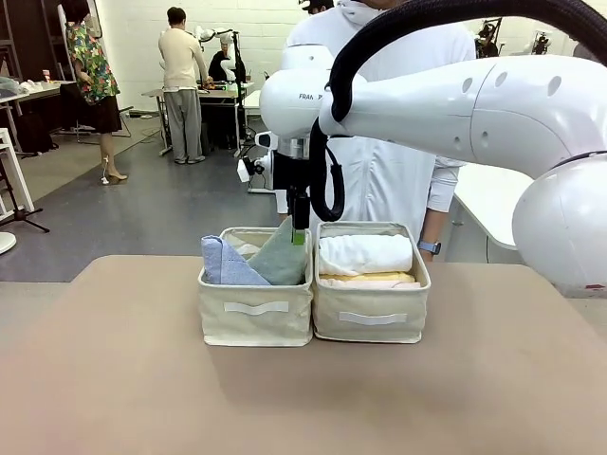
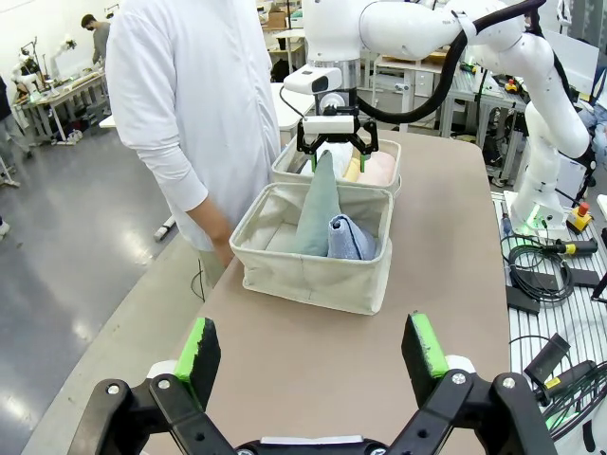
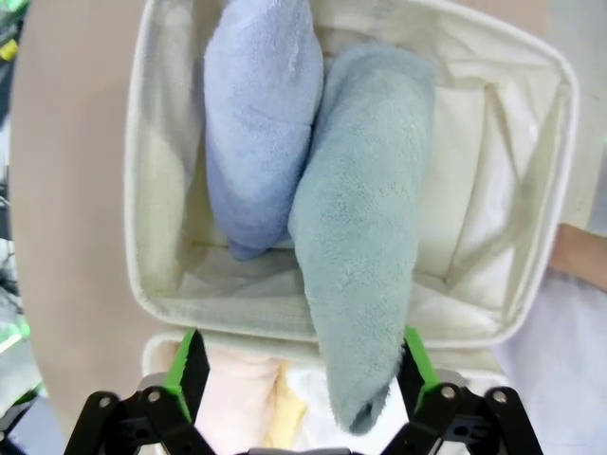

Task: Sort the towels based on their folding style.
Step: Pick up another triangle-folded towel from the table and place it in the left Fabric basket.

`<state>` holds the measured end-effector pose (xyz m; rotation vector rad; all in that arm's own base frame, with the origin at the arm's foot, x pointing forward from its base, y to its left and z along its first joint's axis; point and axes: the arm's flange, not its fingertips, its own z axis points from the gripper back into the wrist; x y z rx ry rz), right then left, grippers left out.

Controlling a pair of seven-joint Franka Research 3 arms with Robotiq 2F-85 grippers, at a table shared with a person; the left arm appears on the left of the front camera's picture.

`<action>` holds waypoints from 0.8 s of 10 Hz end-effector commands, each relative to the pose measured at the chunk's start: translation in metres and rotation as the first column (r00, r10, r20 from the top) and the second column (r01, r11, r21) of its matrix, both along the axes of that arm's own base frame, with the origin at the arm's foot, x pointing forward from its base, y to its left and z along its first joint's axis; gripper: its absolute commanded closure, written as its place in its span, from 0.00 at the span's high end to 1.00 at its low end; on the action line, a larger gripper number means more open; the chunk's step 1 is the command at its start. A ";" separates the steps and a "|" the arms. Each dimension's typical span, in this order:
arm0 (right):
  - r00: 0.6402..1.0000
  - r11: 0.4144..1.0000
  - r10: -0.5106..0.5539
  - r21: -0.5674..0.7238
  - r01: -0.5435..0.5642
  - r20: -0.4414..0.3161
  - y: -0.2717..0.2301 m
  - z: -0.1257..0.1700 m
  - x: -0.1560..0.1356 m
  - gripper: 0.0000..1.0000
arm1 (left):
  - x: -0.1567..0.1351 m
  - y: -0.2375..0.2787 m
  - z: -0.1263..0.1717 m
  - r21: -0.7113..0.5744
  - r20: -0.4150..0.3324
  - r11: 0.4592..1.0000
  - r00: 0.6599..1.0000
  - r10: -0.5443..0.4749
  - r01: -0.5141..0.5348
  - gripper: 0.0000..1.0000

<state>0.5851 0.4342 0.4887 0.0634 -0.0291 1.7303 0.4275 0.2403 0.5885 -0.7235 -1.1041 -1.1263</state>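
Two cone-folded towels stand in the left cream basket [image 1: 254, 320]: a lavender-blue one [image 1: 226, 263] [image 3: 258, 123] and a grey-green one [image 1: 281, 256] [image 3: 365, 237]. The right basket [image 1: 372, 324] holds rolled towels, a white one [image 1: 365, 254] on a yellow one [image 1: 370, 279], with a pink one [image 2: 379, 169] beside them. My right gripper [image 1: 299, 232] [image 3: 299, 358] hangs open over the seam between the baskets. The grey-green towel's tip lies between its fingers, clear of both pads. My left gripper [image 2: 313, 351] is open over bare table, well short of the baskets.
A person in a white coat [image 1: 379, 180] stands at the far edge right behind the baskets, with a hand [image 2: 228, 248] close to the basket with the cones. The tan table [image 1: 303, 398] stretches bare in front of and beside the baskets.
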 end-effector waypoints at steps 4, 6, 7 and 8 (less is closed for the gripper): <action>0.985 0.969 -0.165 -0.177 0.172 0.054 -0.092 0.123 -0.105 1.00 | -0.001 0.000 0.001 -0.011 0.010 1.000 1.000 0.005 -0.005 1.00; 0.959 0.946 -0.271 -0.162 0.280 0.081 -0.150 0.140 -0.161 1.00 | -0.001 0.000 0.001 -0.011 0.010 1.000 1.000 0.005 -0.005 1.00; 0.943 0.934 -0.320 -0.135 0.329 0.086 -0.175 0.140 -0.180 1.00 | -0.001 0.000 0.001 -0.011 0.010 1.000 1.000 0.005 -0.005 1.00; 0.929 0.925 -0.362 -0.089 0.368 0.081 -0.196 0.136 -0.191 1.00 | -0.001 0.000 0.001 -0.011 0.010 1.000 1.000 0.005 -0.005 1.00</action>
